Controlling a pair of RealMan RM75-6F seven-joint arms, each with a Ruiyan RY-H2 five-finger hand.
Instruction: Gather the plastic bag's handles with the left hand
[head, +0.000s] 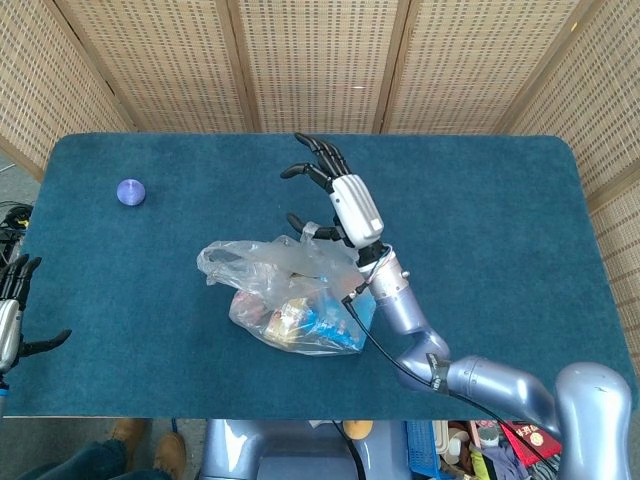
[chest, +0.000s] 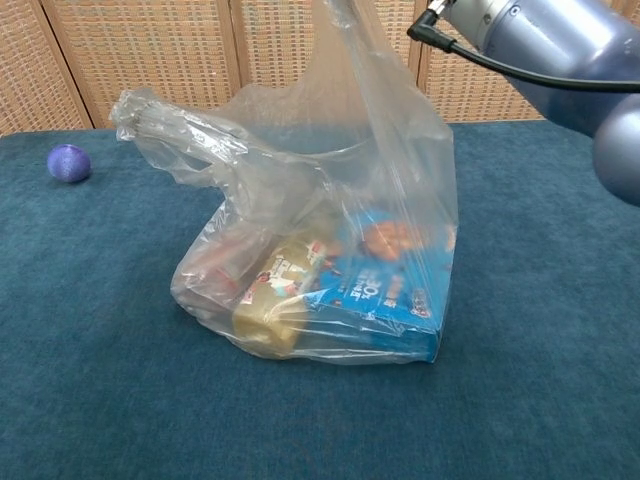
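Your left hand (head: 12, 325) waits at the table's left edge, fingers apart, holding nothing. A small purple ball (head: 131, 192) sits far left. The clear plastic bag of snacks (head: 290, 300) stands mid-table. Your right hand (head: 340, 205) lifts one handle (chest: 345, 60), fingers spread.

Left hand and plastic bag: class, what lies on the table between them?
Nothing: in the head view only bare blue table separates the left hand at the edge from the bag.
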